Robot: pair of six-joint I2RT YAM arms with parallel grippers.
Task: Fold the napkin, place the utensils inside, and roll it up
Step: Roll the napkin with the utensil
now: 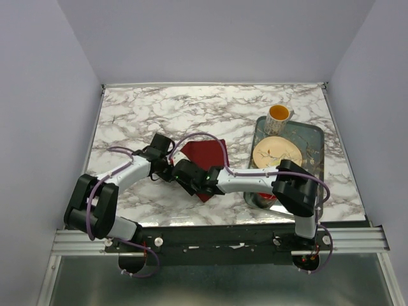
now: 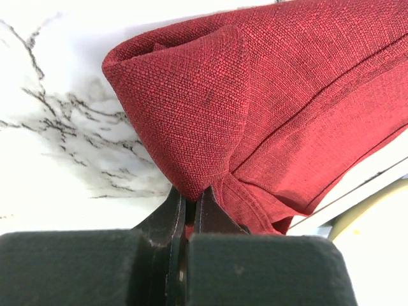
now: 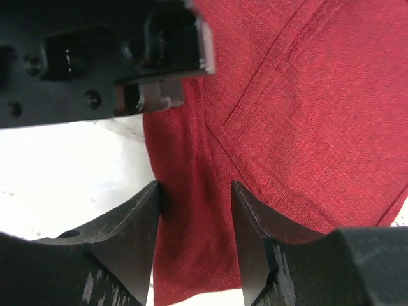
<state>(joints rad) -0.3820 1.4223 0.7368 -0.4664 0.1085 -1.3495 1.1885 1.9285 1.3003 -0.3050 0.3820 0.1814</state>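
Observation:
The dark red napkin (image 1: 205, 153) lies on the marble table, partly folded over itself. My left gripper (image 2: 190, 197) is shut on a bunched fold of the napkin (image 2: 255, 95), which humps up just beyond the fingertips. My right gripper (image 3: 194, 197) is open and hovers over the napkin (image 3: 299, 115) near its edge, with flat cloth showing between the spread fingers. The left gripper's body (image 3: 127, 57) sits close ahead of it. From above, the left gripper (image 1: 169, 164) and the right gripper (image 1: 183, 169) meet at the napkin's near-left corner. The utensils are out of view.
A metal tray (image 1: 315, 137) stands at the right, holding a cream plate (image 1: 277, 153) and a mug (image 1: 279, 116) with an orange inside. The right arm's links cross the table in front of the tray. White walls enclose the table on three sides.

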